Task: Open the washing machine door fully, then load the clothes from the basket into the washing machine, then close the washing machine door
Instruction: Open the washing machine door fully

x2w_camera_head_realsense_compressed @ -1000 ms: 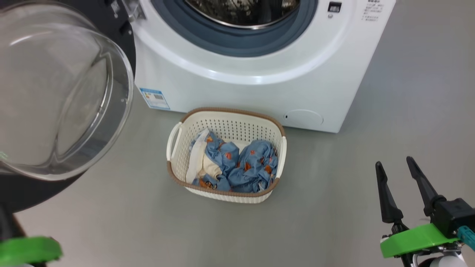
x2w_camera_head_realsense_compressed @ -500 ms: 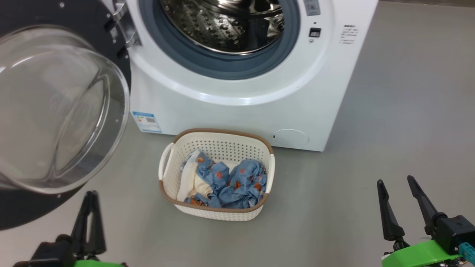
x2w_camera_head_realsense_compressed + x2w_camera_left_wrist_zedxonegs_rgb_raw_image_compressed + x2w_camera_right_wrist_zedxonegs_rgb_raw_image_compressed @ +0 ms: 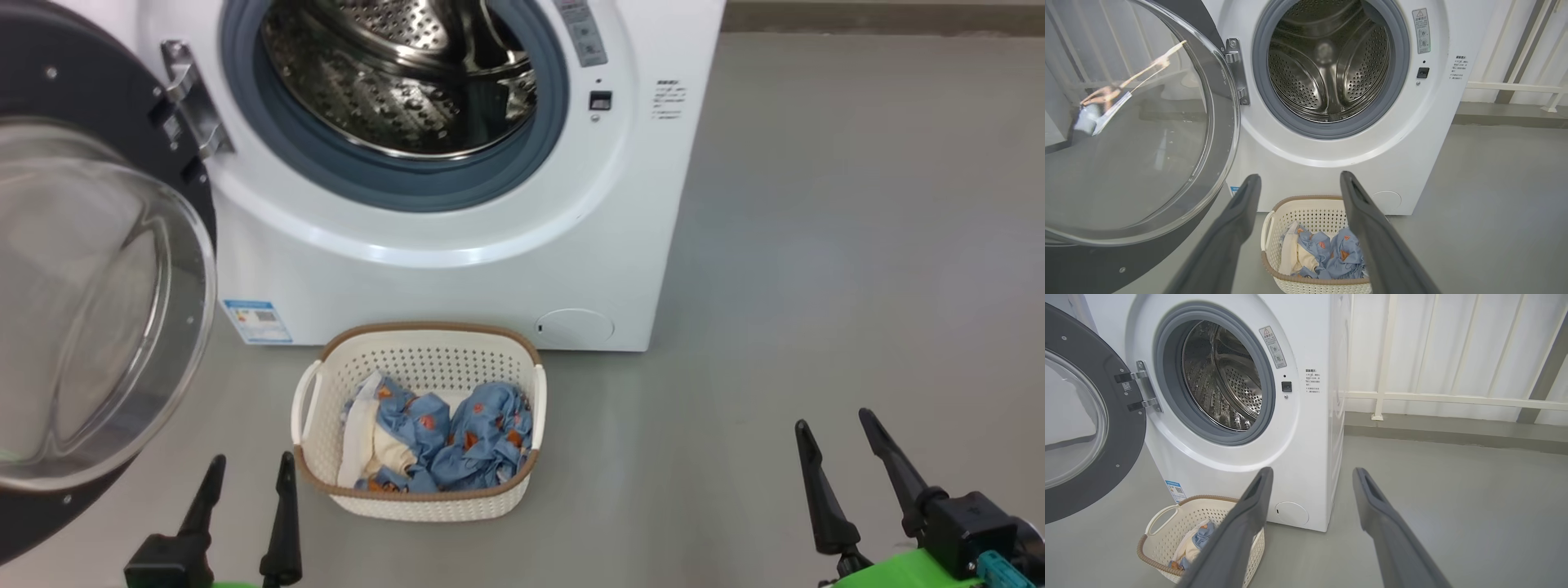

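Quick count from where I'm standing: one washer (image 3: 457, 278), one door (image 3: 82, 310), one basket (image 3: 429, 328), two grippers.

The door stands wide open, hung on its hinge (image 3: 192, 102) on the robot's left of the opening. Its black rim and glass bowl bulge out toward the robot. Behind the grey gasket (image 3: 408, 184) the steel drum (image 3: 392, 73) is in plain view, holes and paddles and all.

The clothes (image 3: 457, 437) are all in the basket: two crumpled blue printed lumps, plus one cream-white piece toward the left side. I can't tell how many separate pieces that really is. The basket sits on the floor (image 3: 816, 245) just in front of the washer's lower front, with no floor showing between them. It's right below the opening and near the blue label (image 3: 257, 321).

The left gripper (image 3: 252, 457) is low on the robot's left, released, fingers spread with nothing between them. It's just beside the basket's near left corner and close under the door's lower rim, so that side is tight. The right gripper (image 3: 833, 419) is well off to the right of the basket, also released and empty, over the floor.

For room to move, the door takes up the whole left. On the right of the washer a wide stretch of grey floor runs back to a white railing (image 3: 1453, 398) by the wall
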{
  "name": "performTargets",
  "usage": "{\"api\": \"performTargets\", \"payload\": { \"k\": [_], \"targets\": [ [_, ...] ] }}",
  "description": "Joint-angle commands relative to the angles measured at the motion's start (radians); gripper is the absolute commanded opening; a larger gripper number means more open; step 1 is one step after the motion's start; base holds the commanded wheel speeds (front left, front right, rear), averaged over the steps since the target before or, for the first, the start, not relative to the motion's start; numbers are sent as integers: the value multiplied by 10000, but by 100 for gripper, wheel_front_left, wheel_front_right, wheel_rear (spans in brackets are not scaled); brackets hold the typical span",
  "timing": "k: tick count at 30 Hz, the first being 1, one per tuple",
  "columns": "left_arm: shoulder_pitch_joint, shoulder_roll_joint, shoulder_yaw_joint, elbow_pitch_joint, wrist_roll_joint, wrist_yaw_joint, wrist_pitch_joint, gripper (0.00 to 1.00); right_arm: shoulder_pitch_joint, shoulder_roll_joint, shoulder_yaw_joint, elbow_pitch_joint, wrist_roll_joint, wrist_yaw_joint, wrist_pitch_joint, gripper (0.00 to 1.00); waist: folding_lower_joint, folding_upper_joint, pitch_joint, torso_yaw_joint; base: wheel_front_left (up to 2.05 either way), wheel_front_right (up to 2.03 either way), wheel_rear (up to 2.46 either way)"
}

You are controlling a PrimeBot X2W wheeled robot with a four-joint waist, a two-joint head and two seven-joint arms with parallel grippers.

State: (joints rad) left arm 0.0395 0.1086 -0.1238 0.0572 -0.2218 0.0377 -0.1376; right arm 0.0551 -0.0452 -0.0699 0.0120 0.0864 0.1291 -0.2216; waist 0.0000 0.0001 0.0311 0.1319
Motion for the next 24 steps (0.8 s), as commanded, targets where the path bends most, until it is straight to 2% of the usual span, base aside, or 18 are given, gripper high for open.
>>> {"api": "performTargets", "payload": {
  "k": [1, 11, 24],
  "targets": [
    [-95, 153, 309, -156, 9, -99, -9, 100, -54, -52, 320, -233, 142, 16, -74, 100, 0, -1, -266, -279, 0, 0, 0],
    [37, 246, 216, 91, -15, -49, 57, 100, 289, -51, 380, -338, 198, 16, -10, 100, 0, -1, -557, -618, 0, 0, 0],
    [67, 312, 92, 156, -2, 72, 52, 100, 337, -51, 318, -407, 194, 16, -5, 100, 0, -1, -695, -645, 0, 0, 0]
  ]
}}
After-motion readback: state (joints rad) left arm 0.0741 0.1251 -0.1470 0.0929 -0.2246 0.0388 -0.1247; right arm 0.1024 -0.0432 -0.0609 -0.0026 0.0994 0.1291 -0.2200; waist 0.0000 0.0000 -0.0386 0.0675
